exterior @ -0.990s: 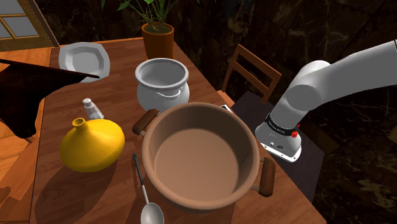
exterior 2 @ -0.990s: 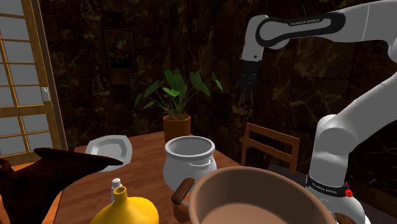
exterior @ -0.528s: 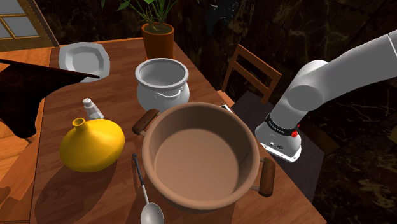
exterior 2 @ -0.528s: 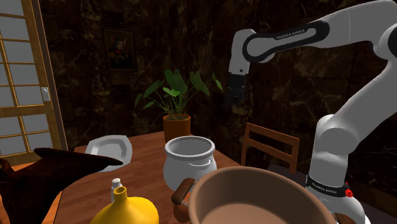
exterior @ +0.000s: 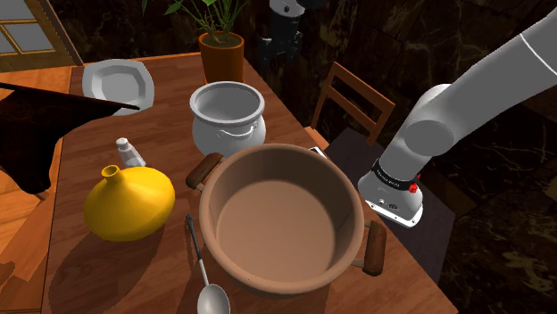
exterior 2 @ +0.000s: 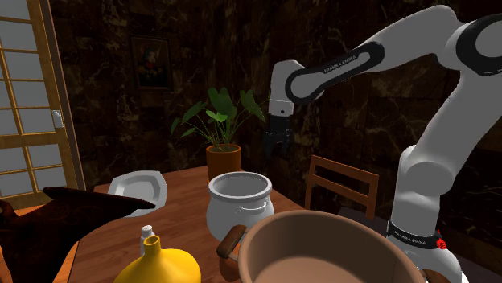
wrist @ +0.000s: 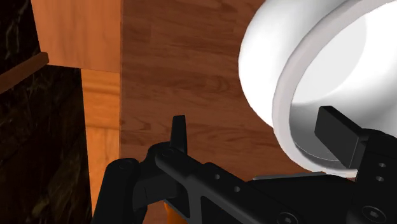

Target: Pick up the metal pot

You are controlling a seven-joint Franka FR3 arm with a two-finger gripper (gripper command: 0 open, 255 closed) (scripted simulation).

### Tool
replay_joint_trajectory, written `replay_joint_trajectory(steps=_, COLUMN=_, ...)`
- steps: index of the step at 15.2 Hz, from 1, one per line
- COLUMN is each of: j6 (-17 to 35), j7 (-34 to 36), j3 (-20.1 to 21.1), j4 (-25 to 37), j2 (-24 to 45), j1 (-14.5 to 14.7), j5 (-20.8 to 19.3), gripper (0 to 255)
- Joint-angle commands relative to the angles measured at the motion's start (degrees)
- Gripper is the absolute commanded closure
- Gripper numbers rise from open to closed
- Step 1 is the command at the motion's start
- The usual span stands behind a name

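A pale grey-white pot (exterior: 228, 116) with a thin bail handle stands at the middle of the wooden table (exterior: 268, 98); it also shows as the pot (exterior 2: 239, 202) and, from above, as a white rounded rim (wrist: 318, 76). My black gripper (exterior: 280, 43) hangs in the air over the table's far edge, to the shoulder view's right of the pot and well above it. The gripper (exterior 2: 277, 146) is open, with nothing between its fingers. Along the hand, the gripper (wrist: 257, 137) has one fingertip (wrist: 179, 132) over bare wood and the other over the pot's rim.
A big brown two-handled pot (exterior: 281, 218) fills the table's near side. A yellow vase (exterior: 128, 203), a small shaker (exterior: 128, 152), a spoon (exterior: 205, 276), a plate (exterior: 118, 82) and a potted plant (exterior: 221, 49) stand around. A wooden chair (exterior: 353, 103) adjoins the table.
The arm has swung toward the second exterior view's left and come lower. The gripper has entered the shoulder view at the top, nearer the grey-white pot.
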Motion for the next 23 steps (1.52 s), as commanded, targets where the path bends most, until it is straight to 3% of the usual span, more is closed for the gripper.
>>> replay_joint_trajectory(steps=1, j6=2.4, j7=2.2, j3=1.4, j4=1.3, j2=3.8, j1=0.2, j5=-0.2, gripper=0)
replay_joint_trajectory(steps=6, j6=7.8, j7=7.6, j3=4.3, j4=4.2, j2=12.8, j1=0.7, j5=-1.6, gripper=0)
replay_joint_trajectory(steps=15, j6=13.9, j7=8.5, j3=4.6, j4=1.3, j2=16.1, j1=0.6, j5=-2.6, gripper=0)
replay_joint_trajectory(steps=16, j6=13.8, j7=8.6, j3=4.7, j4=1.4, j2=16.1, j1=0.6, j5=-2.6, gripper=255)
replay_joint_trajectory(steps=23, j6=13.8, j7=8.6, j3=4.7, j4=1.4, j2=16.2, j1=0.6, j5=-2.6, gripper=255)
